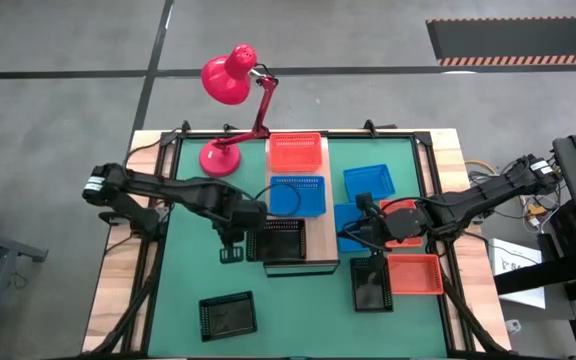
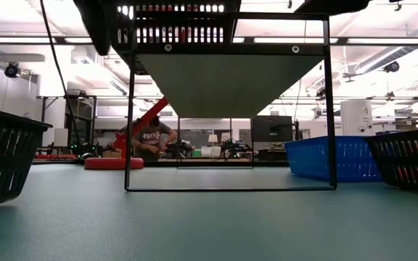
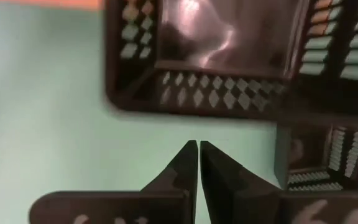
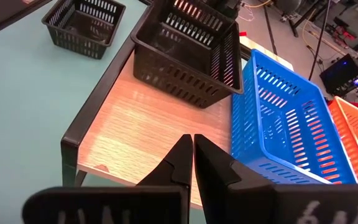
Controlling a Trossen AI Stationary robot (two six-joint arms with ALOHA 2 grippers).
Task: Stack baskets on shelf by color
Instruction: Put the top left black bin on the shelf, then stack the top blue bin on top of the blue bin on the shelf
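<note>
I see the black basket (image 1: 277, 241) on the shelf's (image 1: 320, 240) near end, just beside my left gripper (image 1: 231, 253), whose fingers are pressed together and empty. The right gripper (image 1: 359, 228), also pinched closed, hovers off the shelf's right edge.

Three baskets (image 1: 297, 193) sit in a row on the shelf (image 1: 320, 246).

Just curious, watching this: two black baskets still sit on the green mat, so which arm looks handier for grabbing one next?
Probably the right: its empty, shut end effector hangs close to the black basket on its side. The left end effector, also shut and empty, sits beside the shelf; the other black basket lies farther off.
</note>
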